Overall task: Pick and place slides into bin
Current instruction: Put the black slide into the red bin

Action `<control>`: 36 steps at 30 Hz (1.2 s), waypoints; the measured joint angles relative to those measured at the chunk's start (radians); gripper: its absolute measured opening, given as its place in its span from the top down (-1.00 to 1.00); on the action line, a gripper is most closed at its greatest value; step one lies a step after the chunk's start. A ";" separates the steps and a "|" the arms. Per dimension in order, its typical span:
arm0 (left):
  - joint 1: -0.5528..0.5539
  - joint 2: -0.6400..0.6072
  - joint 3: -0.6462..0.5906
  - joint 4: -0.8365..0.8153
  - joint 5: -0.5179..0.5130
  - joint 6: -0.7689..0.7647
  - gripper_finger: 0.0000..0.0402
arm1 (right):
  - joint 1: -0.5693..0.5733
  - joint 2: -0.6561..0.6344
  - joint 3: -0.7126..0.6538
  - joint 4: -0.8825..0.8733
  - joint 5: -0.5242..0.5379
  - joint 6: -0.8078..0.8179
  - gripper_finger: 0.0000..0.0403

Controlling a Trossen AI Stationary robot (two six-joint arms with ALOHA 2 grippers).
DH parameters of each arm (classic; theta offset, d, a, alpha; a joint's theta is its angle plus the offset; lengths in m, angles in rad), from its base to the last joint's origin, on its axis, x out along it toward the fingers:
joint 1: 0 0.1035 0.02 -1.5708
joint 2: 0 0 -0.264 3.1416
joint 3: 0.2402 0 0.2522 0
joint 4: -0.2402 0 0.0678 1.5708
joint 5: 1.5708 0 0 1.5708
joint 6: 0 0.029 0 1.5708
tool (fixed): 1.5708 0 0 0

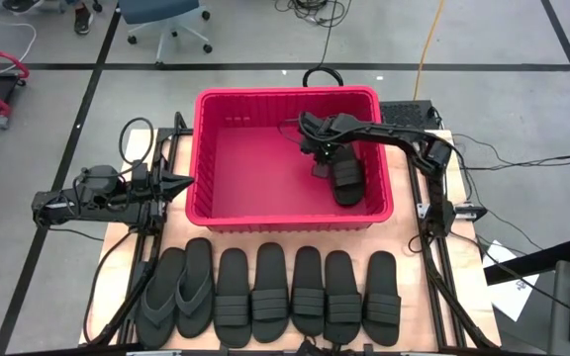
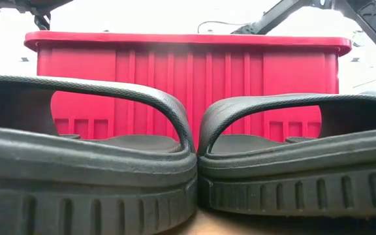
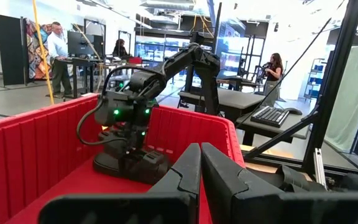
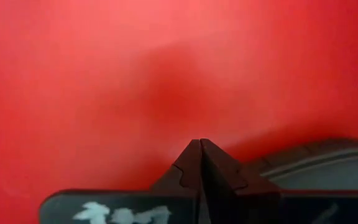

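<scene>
1. I have the right end effector (image 1: pixel 317 158) down inside the red bin (image 1: pixel 216 107), toward its right side, fingers pinched fully together and holding nothing. In the right wrist view the fingertips meet over the bare red floor.
2. One band-strap slide (image 1: pixel 348 182) lies on the bin floor by the right wall, just beside that end effector. I judge the first drop finished.
3. The left end effector (image 1: pixel 179 184) waits just outside the bin's left wall, fingers all but closed and empty.
4. Seven slides sit in a row (image 1: pixel 265 295) on the table's near edge: two flip-flops (image 1: pixel 178 297) at the left, five band-strap ones to the right.
5. Next, I reckon the right arm must lift clear of the bin wall, spread its fingers, and come down on a strap in the row.
6. Hard to see: the low view is blocked by two slides (image 2: pixel 83 163) pressed close to the lens, so the bin floor is hidden there. I cannot tell whether the end effector touches the dropped slide.
</scene>
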 joint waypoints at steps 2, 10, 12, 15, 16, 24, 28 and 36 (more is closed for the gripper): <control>0.000 0.000 0.000 0.000 0.000 0.000 0.92 | -0.007 0.005 0.000 -0.001 0.035 -0.001 1.00; 0.000 0.000 0.000 0.000 0.000 0.000 0.92 | -0.062 0.011 0.000 -0.045 0.061 -0.004 1.00; 0.000 0.000 0.000 0.000 0.000 0.000 0.92 | -0.074 0.012 0.000 -0.056 0.061 -0.004 1.00; 0.000 0.000 0.000 0.000 0.000 0.000 0.92 | -0.087 0.011 0.000 -0.065 0.061 -0.007 1.00; 0.000 0.000 0.000 0.000 0.000 0.000 0.92 | -0.090 0.011 0.000 -0.061 0.060 -0.012 1.00; 0.000 0.000 0.000 0.000 0.000 0.000 0.92 | -0.085 -0.012 0.000 -0.072 0.044 -0.070 1.00; 0.000 0.000 0.000 0.000 0.000 0.000 0.92 | -0.076 -0.070 0.000 -0.064 -0.037 -0.141 1.00; 0.000 0.000 0.000 0.000 0.000 0.000 0.92 | 0.008 -0.308 0.000 -0.025 -0.154 -0.266 1.00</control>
